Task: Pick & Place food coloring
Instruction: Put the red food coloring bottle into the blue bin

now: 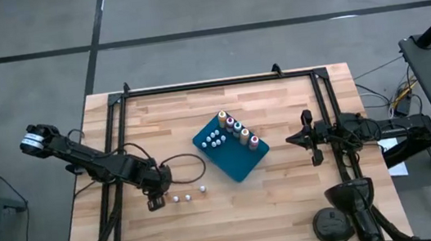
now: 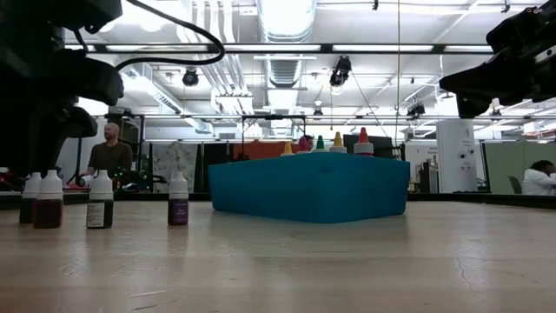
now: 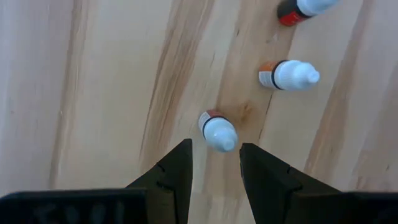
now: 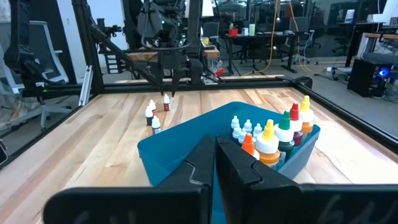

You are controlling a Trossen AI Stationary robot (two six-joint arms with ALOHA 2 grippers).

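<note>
Several tiny white-capped food coloring bottles stand upright on the wooden table near its front left. One bottle [image 3: 217, 130] stands just below the tips of my left gripper [image 3: 216, 147], which points down, open, and touches nothing. Two more bottles [image 3: 289, 74] [image 3: 305, 9] stand a little to the right of it. The blue tray [image 1: 237, 163] sits mid-table; a row of coloured-top bottles [image 1: 239, 129] stands in it beside smaller white-topped ones [image 1: 214, 139]. My right gripper [image 1: 292, 138] waits shut and level at the tray's right.
Black frame rails [image 1: 219, 81] run along the table's far edge and down both sides. A dark cable [image 1: 188, 167] loops in the air above the table between my left arm and the tray. Bare wood lies in front of the tray toward the near edge.
</note>
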